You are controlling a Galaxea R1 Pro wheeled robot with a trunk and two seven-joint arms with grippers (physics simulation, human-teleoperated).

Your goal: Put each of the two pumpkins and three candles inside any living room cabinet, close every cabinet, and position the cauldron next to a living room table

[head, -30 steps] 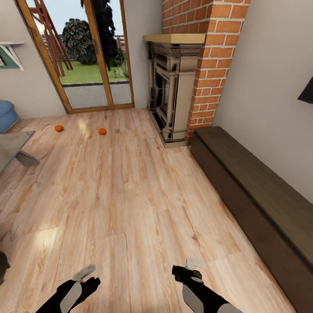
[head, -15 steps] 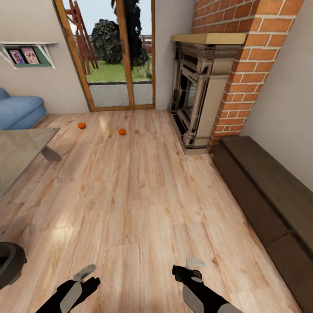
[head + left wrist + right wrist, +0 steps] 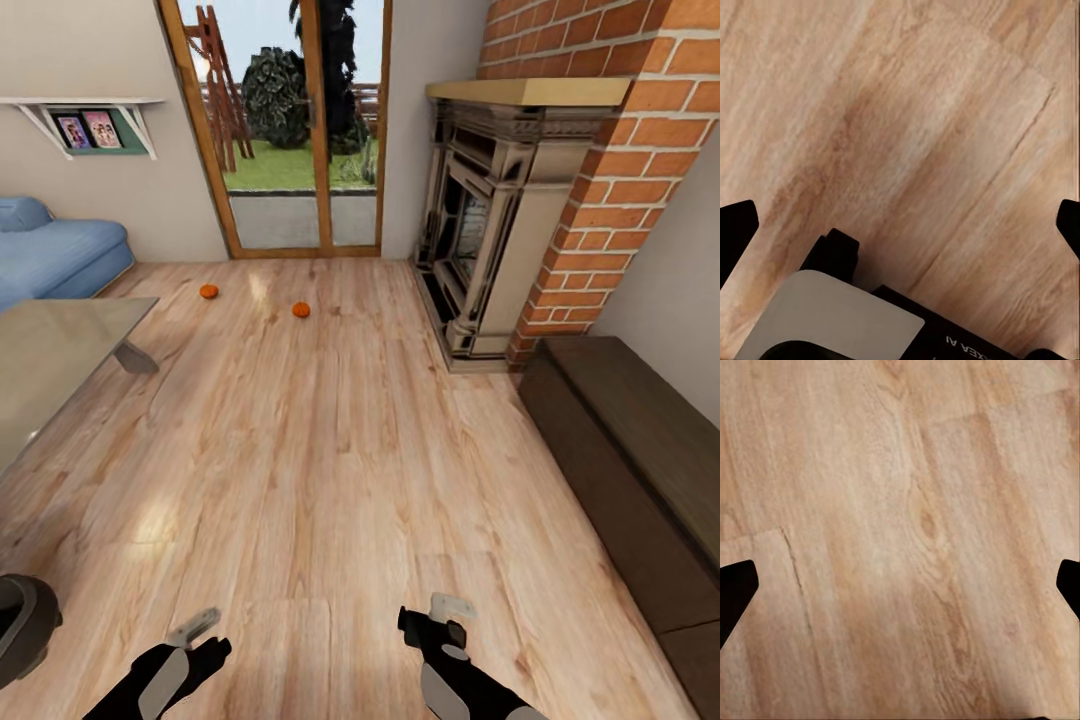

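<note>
Swinging left, the head camera brings the blue sofa (image 3: 60, 255) and glossy glass desk (image 3: 60, 345) into view. Two ribbed orange pumpkins (image 3: 208, 291) (image 3: 301, 310) sit on the plank floor (image 3: 330, 480) near the door, well apart from the dark wooden cabinet (image 3: 630, 450). Left hand (image 3: 900, 225) and right hand (image 3: 900, 585) hang released, empty.

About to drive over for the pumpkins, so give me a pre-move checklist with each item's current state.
1. Both pumpkins located: ok, one and another lie on the floor near the glass door.
2. Floor path to them: ok, bare planks.
3. Left gripper empty: ok, open over the floor.
4. Right gripper empty: ok, open.
5. Cabinet closed: ok.
6. Candles located: cannot tell.
</note>
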